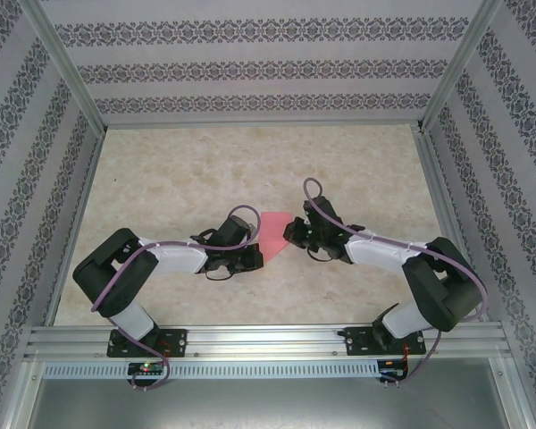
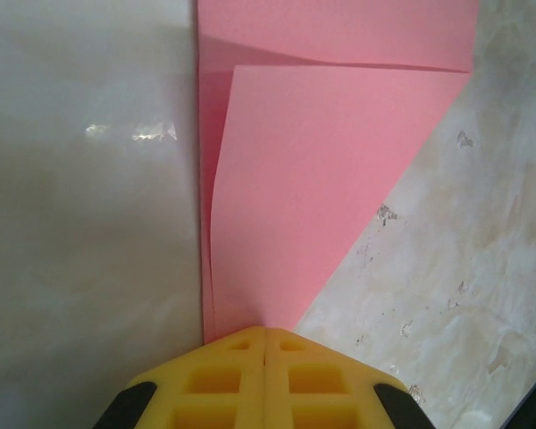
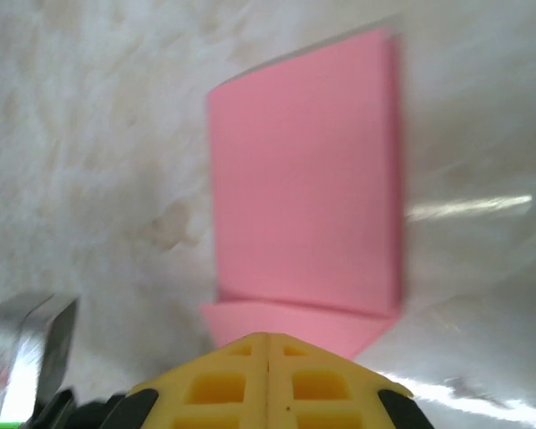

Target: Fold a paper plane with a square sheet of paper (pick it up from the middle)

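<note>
The pink-red sheet of paper [image 1: 275, 229] lies on the marble table between my two grippers, folded into a creased, pointed shape. In the left wrist view a diagonal flap [image 2: 322, 188] is folded over the layer below, and its narrow end runs under my left gripper [image 2: 265, 331], whose yellow fingers are shut together. In the right wrist view the folded paper [image 3: 304, 197] shows a rectangular layer over a pointed flap. My right gripper [image 3: 268, 338] is shut, with its tips at that flap's edge. From above, the left gripper [image 1: 255, 254] and the right gripper [image 1: 291, 234] flank the paper.
An aluminium frame rail [image 1: 268, 338] runs along the near edge by the arm bases. Patterned walls [image 1: 250, 71] enclose the marble tabletop [image 1: 250, 165] on three sides. A metal part [image 3: 31, 349] shows at the lower left of the right wrist view.
</note>
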